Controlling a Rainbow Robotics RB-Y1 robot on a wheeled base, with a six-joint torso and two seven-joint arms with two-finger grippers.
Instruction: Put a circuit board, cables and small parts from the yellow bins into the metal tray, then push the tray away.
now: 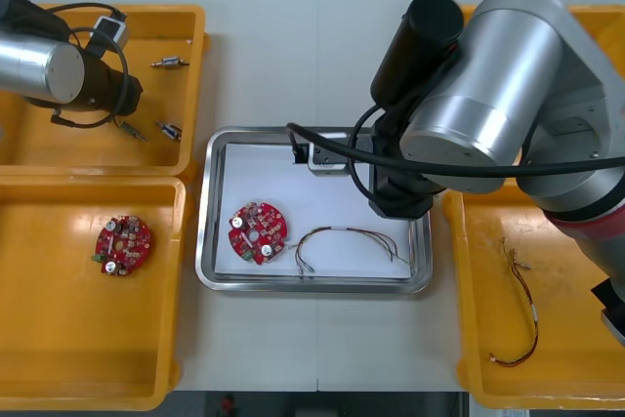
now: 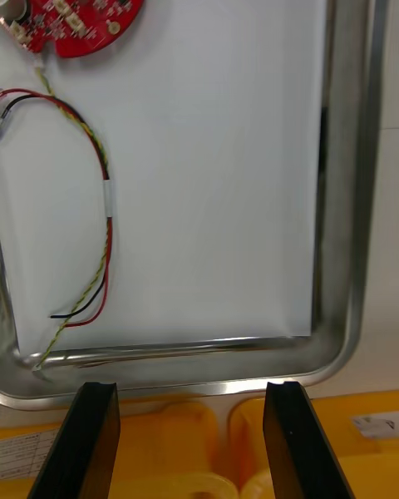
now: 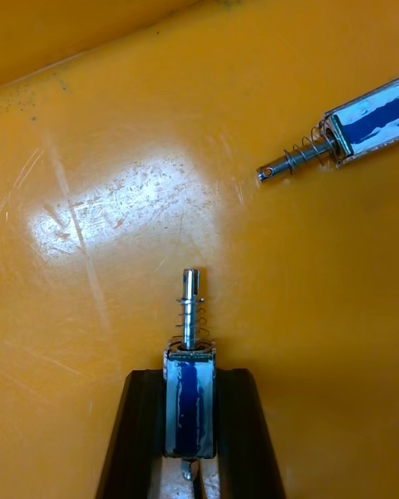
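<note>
Grip on small metal part (image 3: pixel 190 353) in yellow bin (image 3: pixel 125 175)

The left gripper (image 3: pixel 189 380) is clamping the part's body on the far left bin's floor, a second part (image 3: pixel 349 133) lying near. In the metal tray (image 1: pixel 207 241), a red circuit board (image 1: pixel 258 232) and red-and-yellow cable (image 1: pixel 352 236) are lying; the right gripper (image 2: pixel 191 389) is hovering wide over its rim.

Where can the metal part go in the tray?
Bare floor: between the cable and the tray's far rim. Crowded: near side, with the circuit board. Left claw grips the small metal part in a yellow bin; right claw, open, at the tray's right rim.
</note>
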